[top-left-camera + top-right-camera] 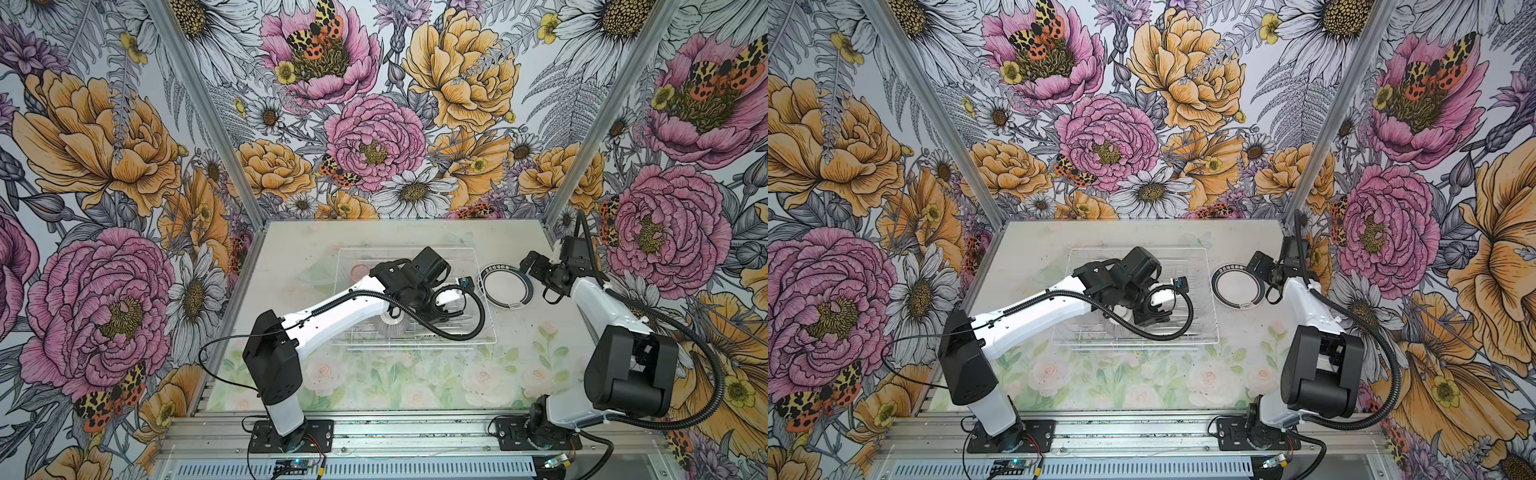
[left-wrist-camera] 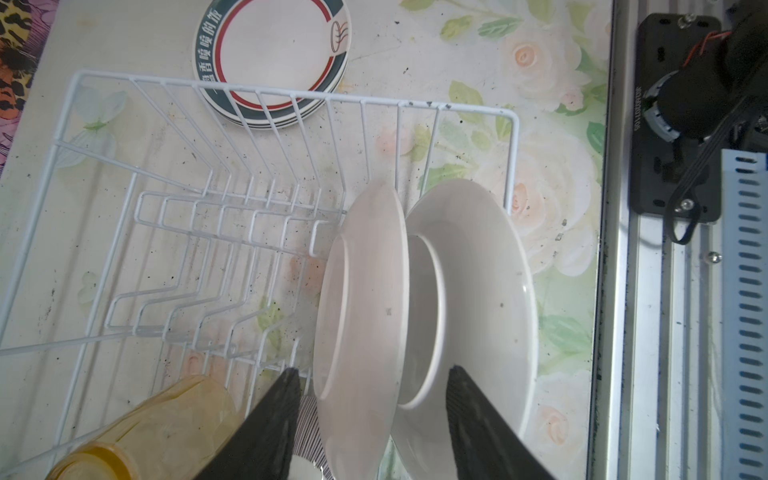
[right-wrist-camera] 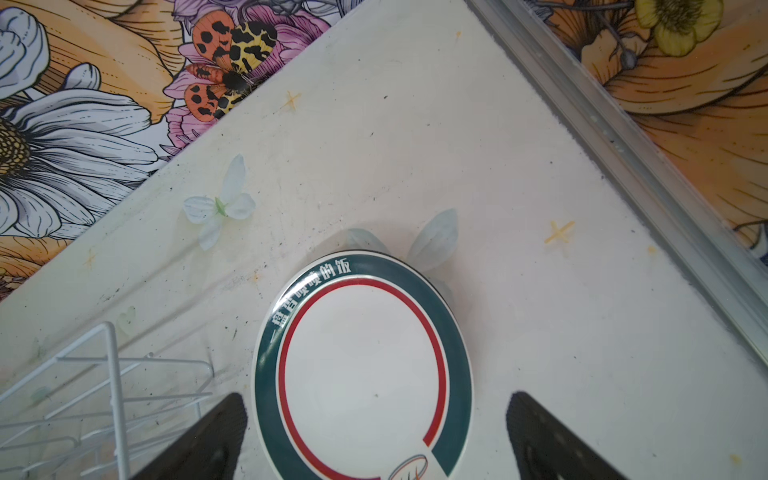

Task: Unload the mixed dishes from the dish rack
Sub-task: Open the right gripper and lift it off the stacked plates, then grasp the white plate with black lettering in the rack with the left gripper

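The white wire dish rack [image 1: 415, 249] [image 1: 1142, 249] sits mid-table. Two white plates stand on edge in the dish rack [image 2: 83, 77]. My left gripper [image 2: 372, 370] is open and straddles the nearer plate [image 2: 361, 299]. One finger overlaps the farther plate [image 2: 478, 270], and a gap shows beside the other. An amber tumbler [image 2: 153, 424] and a ribbed bowl [image 2: 309, 419] lie by that finger. The bowl [image 1: 388, 326] and a pink tumbler [image 1: 358, 271] show in a top view. My right gripper [image 3: 376, 395] hangs open over a stack of teal-and-red-rimmed plates [image 3: 365, 374] [image 1: 505, 286] beside the rack.
The plate stack [image 2: 278, 54] lies just outside the rack's right side. The left arm [image 1: 332, 311] crosses over the rack and hides part of it. An aluminium rail [image 1: 374, 432] with both arm bases runs along the table's front edge. Flowered walls close the other three sides.
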Controlling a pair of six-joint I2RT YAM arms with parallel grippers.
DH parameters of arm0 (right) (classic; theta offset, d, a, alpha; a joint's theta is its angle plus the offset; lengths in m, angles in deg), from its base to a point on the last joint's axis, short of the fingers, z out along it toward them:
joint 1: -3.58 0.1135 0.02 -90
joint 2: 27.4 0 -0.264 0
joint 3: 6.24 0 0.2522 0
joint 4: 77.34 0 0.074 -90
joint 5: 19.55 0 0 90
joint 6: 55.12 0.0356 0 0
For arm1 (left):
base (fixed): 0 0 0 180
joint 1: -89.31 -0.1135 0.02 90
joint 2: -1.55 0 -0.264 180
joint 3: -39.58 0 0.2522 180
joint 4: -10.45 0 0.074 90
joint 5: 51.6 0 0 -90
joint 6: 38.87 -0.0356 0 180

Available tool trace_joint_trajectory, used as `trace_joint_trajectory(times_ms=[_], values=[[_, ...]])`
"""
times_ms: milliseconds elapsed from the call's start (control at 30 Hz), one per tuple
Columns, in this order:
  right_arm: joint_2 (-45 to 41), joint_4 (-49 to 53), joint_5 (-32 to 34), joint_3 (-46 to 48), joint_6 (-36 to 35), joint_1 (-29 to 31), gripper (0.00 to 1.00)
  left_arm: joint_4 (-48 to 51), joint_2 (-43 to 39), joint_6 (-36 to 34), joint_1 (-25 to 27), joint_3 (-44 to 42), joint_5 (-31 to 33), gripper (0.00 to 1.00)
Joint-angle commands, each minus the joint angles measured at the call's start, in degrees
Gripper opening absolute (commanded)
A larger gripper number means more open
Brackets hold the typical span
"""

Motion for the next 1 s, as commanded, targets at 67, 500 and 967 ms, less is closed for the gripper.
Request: trace_joint_trajectory(times_ms=[67,500,967], values=[[-2.52,-0.33,-0.66,0.74,-0.79,0.48,1.0,1.15,1.2,-1.44,0.48,2.22,3.67,0.58],[-5.4,-0.33,-1.37,2.26,-0.78,0.48,1.0,1.56,5.68,-2.77,0.8,4.16,9.1,0.47],[-6.18,-0.44,-1.84,2.86,-0.78,0.48,0.99,1.51,8.26,-4.53,0.82,7.91,15.35,0.23]])
